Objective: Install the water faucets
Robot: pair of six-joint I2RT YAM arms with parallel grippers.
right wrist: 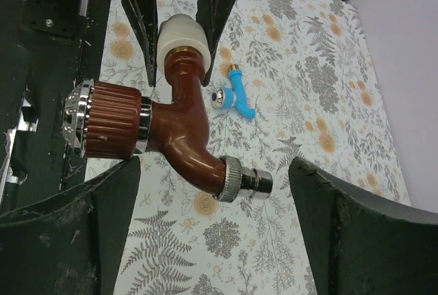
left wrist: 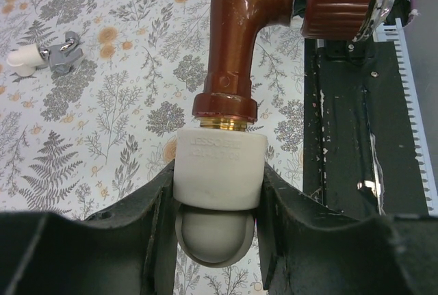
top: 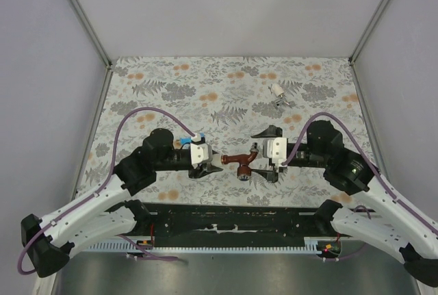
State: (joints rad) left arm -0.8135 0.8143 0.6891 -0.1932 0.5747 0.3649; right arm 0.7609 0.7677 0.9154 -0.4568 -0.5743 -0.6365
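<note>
The reddish-brown faucet (top: pixel 239 161) hangs well above the table between the two arms. Its stem sits in a white pipe fitting (left wrist: pixel 219 165), and my left gripper (left wrist: pixel 217 185) is shut on that fitting. The ribbed round knob (right wrist: pixel 113 118) points toward the near edge, and the silver spout tip (right wrist: pixel 246 180) points toward the far edge. My right gripper (right wrist: pixel 213 172) stands wide open around the spout, with its fingers (right wrist: pixel 363 233) clear of it on both sides. A blue faucet (right wrist: pixel 235 95) lies on the cloth beyond the left gripper. A white-silver faucet (top: pixel 278 93) lies at the back right.
The table is covered with a floral cloth (top: pixel 171 96), with grey walls on three sides. A black rail with a white toothed strip (left wrist: pixel 410 103) runs along the near edge.
</note>
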